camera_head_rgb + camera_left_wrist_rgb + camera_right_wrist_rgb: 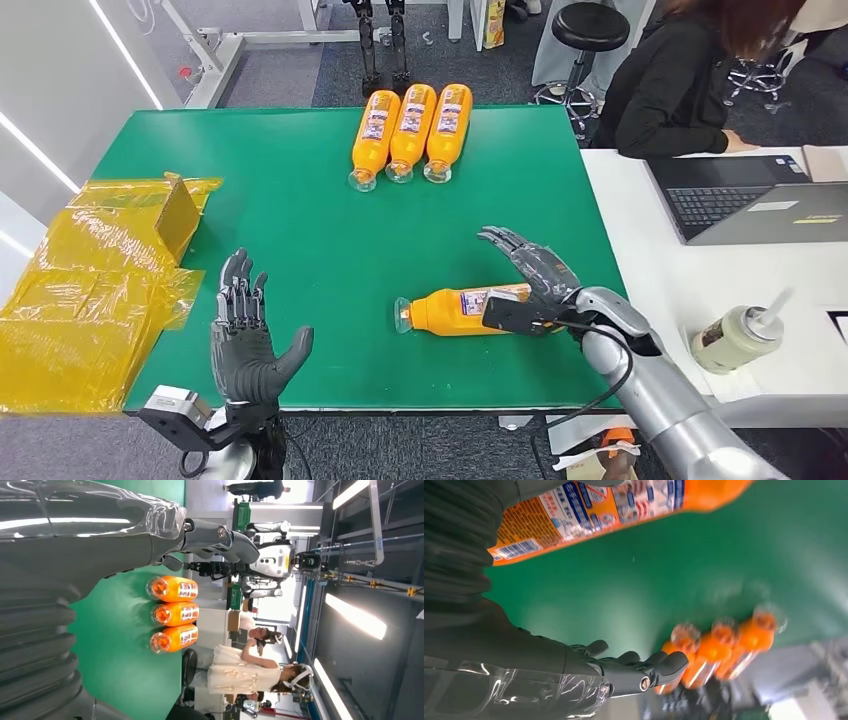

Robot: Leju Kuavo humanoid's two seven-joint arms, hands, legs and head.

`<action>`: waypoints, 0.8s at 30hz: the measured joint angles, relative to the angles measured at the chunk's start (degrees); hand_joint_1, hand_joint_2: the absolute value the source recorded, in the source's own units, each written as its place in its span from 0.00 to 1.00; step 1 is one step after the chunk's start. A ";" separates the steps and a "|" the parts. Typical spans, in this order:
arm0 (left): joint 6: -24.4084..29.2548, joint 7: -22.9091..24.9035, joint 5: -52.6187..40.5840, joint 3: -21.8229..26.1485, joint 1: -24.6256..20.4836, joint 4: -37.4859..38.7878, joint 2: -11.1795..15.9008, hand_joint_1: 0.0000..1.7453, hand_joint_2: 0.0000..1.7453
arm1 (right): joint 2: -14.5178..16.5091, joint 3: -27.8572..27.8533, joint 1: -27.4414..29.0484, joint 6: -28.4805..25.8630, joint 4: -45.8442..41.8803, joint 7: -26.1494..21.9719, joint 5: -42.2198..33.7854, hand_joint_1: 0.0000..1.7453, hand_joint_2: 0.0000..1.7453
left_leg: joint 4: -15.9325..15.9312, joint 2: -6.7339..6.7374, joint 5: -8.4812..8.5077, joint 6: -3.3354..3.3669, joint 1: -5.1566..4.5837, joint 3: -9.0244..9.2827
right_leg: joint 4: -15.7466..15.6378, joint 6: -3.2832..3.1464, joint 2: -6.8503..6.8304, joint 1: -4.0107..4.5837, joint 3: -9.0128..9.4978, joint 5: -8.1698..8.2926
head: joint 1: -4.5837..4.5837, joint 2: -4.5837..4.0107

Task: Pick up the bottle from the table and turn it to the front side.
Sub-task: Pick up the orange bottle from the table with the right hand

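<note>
1. While the orange plastic bottle with a printed label (pixel 462 310) lies on its side on the green tabletop (pixel 300 200), the head view shows its long axis running left to right, cap toward the left robot hand (pixel 245 340), base under the right robot hand (pixel 530 275). The right is far nearer, fingers spread over the base, grasping nothing as far as I can judge. The left is released, palm forward, well apart.
2. From the left wrist, that hand's fingers (pixel 220 535) are apart; three orange bottles (pixel 172 612) lie in a row beyond.
3. From the right wrist, the labelled bottle (pixel 614 505) lies just beside the palm, fingers (pixel 644 672) extended away, not wrapping it.
</note>
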 joint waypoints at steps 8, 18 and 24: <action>0.05 0.02 0.70 0.00 0.19 0.27 0.05 0.00 1.00 | -3.75 11.66 -10.90 12.93 6.11 2.22 -8.82 0.00 1.00 | 0.02 -0.09 0.03 0.04 -0.01 -0.03 | 0.00 0.03 -0.10 -0.01 0.01 0.02 | 0.01 0.00; 0.21 0.68 1.63 0.00 0.28 0.81 0.05 0.00 1.00 | -3.76 23.72 -20.43 19.39 11.77 5.29 -13.86 0.00 1.00 | 0.01 -0.11 0.05 0.02 0.00 -0.04 | 0.02 0.03 -0.10 0.00 0.00 0.02 | 0.01 0.00; 0.21 1.05 2.13 0.00 0.27 0.85 0.07 0.00 1.00 | -3.30 29.10 -23.47 19.56 14.68 6.28 -18.42 0.00 1.00 | 0.02 -0.12 0.05 0.02 0.00 -0.04 | 0.01 0.03 -0.11 0.00 0.00 0.02 | 0.01 0.00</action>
